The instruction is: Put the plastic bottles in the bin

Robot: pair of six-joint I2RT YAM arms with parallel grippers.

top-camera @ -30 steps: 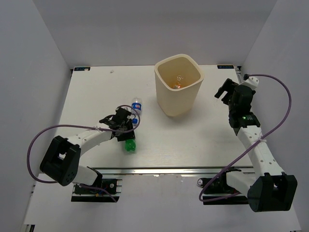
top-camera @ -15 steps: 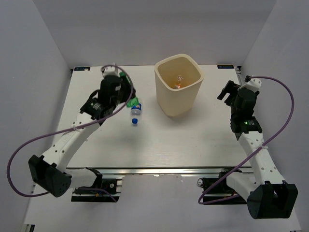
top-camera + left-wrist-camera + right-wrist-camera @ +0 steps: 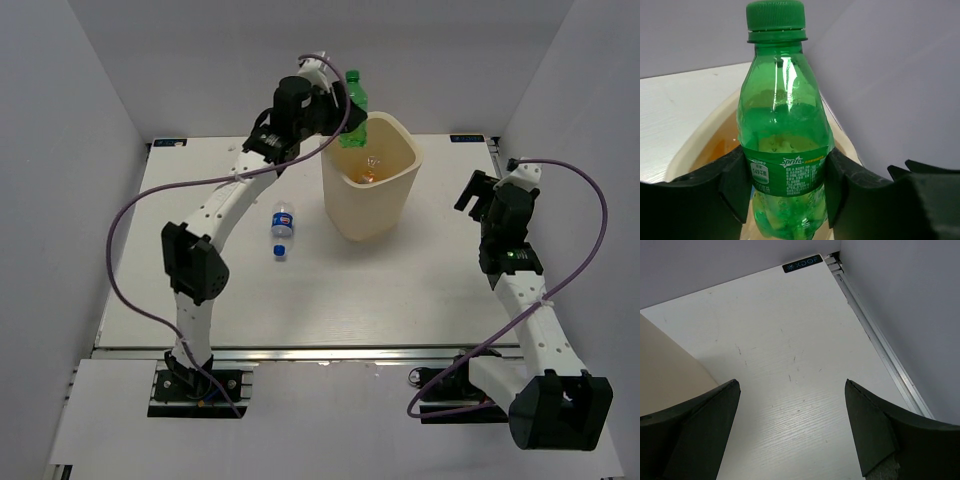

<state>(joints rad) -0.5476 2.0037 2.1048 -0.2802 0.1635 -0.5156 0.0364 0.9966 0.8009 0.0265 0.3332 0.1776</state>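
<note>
My left gripper (image 3: pixel 345 112) is shut on the green bottle (image 3: pixel 354 108) and holds it upright above the left rim of the cream bin (image 3: pixel 369 215). In the left wrist view the green bottle (image 3: pixel 782 125) sits between my black fingers (image 3: pixel 735 182), with the bin (image 3: pixel 695 145) below it. An orange bottle (image 3: pixel 368 176) lies at the bottom of the bin. A clear bottle with a blue label (image 3: pixel 283 229) lies on the table left of the bin. My right gripper (image 3: pixel 478 190) is open and empty, right of the bin.
The white table (image 3: pixel 233 281) ends at grey walls on three sides. A metal rail (image 3: pixel 875 335) runs along the table's right edge. The bin's side (image 3: pixel 665 380) shows at the left of the right wrist view.
My left arm has lifted the green bottle from the table, carried it up and to the right, and now holds it over the bin's rim. The right arm has barely moved.
</note>
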